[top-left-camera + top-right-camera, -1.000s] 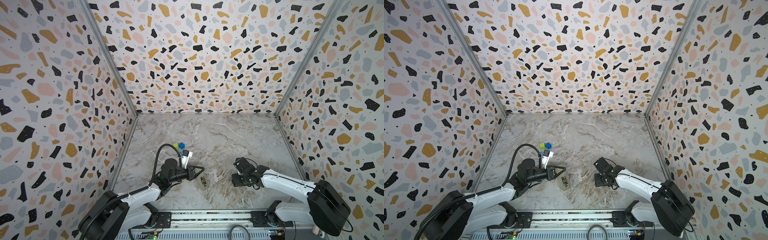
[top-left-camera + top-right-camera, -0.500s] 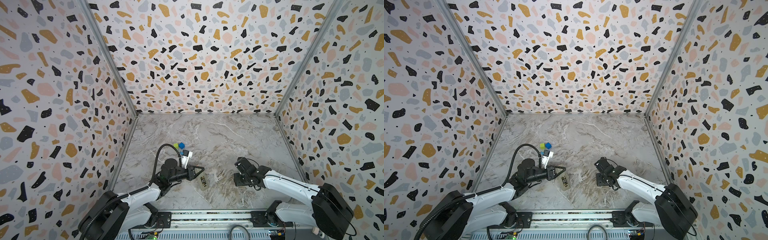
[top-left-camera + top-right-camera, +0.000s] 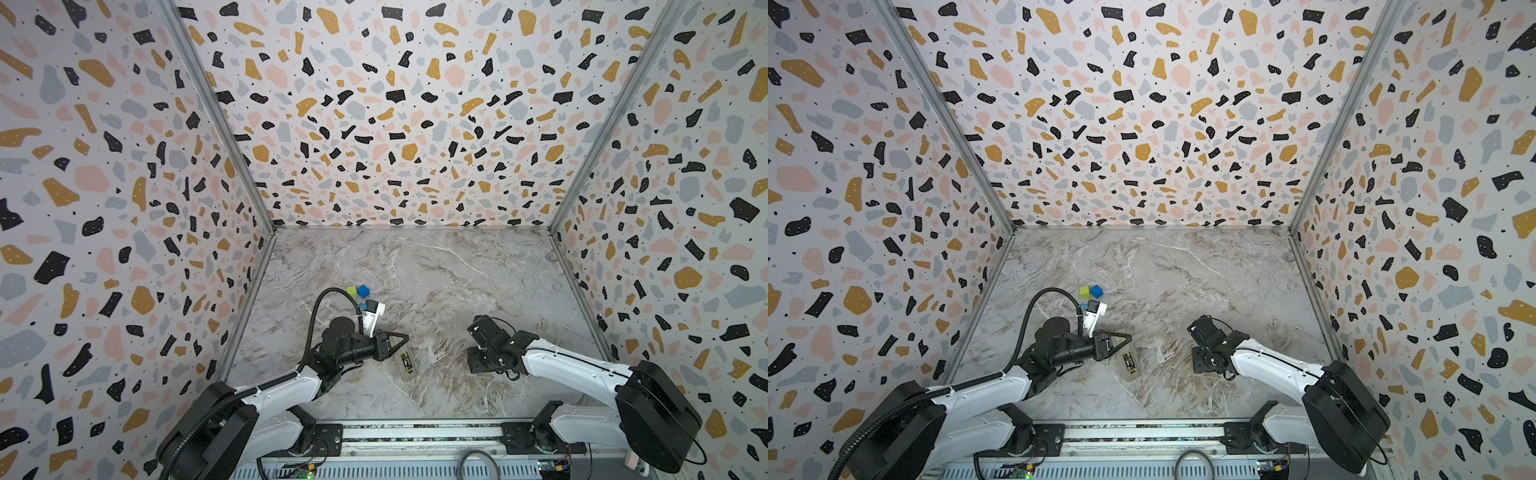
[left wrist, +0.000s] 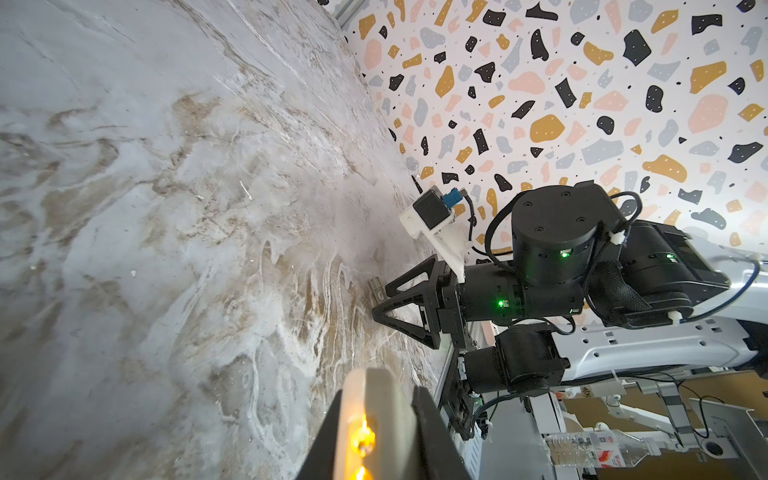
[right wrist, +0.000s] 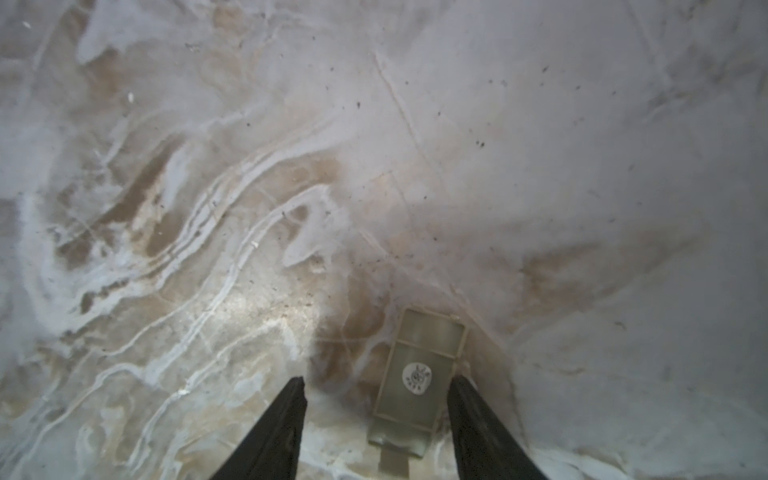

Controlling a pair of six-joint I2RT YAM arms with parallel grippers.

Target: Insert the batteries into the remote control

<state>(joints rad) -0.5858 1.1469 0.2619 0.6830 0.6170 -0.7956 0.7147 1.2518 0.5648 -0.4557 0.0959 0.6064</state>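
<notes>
Left gripper pinches the remote control near the table's front

It is likely light, stiff, smooth plastic, best held by its long edges. The right gripper's fingers stand spread around a small grey-beige lid. The batteries I cannot find; the remote's dark middle is too small to read.

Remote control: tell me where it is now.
In a top view the remote control is about mid-width in the front half of the table, its far end pinched by the left gripper.
</notes>
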